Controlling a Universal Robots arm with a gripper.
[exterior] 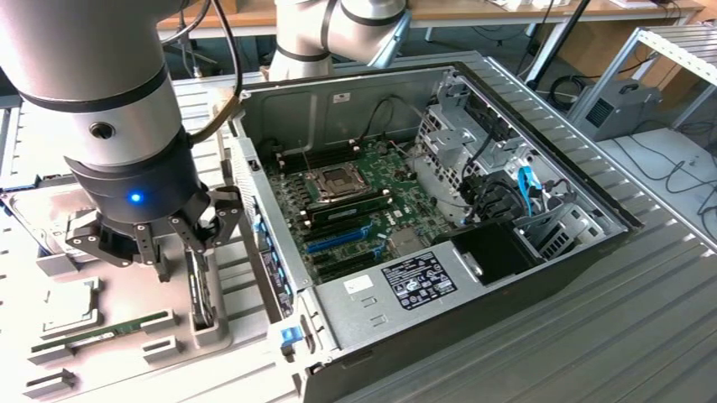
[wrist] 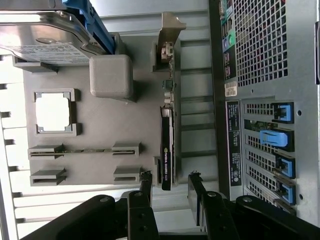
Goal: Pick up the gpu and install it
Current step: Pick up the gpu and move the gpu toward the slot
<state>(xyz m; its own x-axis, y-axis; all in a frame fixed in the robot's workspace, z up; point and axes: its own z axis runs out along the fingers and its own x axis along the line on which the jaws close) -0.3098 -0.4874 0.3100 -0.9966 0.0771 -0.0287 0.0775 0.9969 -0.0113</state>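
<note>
Gripper (exterior: 180,252) hangs over the parts tray (exterior: 117,290), on the exterior view's left of the open PC case (exterior: 448,285). Jaws are apart and we see nothing held. The gpu (exterior: 203,290) is not installed. It stands on edge in its tray slot, right under the gripper. From the wrist view, the card's near end sits between the two fingers (wrist: 146,186), with a gap on each side and no contact we can make out. The tray also holds a hard drive (exterior: 39,214), a CPU (exterior: 70,306) and a memory stick (exterior: 107,329) in its holders. The motherboard (exterior: 370,197) is exposed inside the case.
</note>
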